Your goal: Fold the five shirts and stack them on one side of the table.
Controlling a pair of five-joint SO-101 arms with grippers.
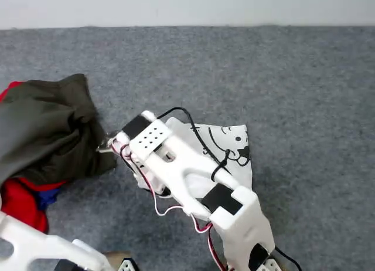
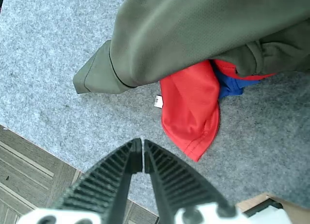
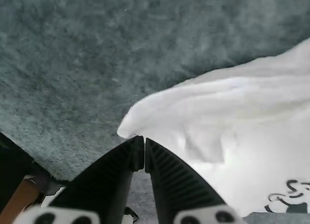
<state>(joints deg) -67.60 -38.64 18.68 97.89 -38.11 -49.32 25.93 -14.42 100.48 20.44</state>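
White shirt (image 1: 234,143) lies just beside the olive shirt (image 1: 47,130), my right tool (image 3: 144,140) closed at its edge and my left tool (image 2: 143,142) closed empty near that olive shirt, so I judge a shallow pinch could slip.

four shirts (image 1: 47,130), two grippers (image 2: 144,149)

Robot lab; grey felt tabletop (image 1: 304,77), white wall (image 1: 187,7).
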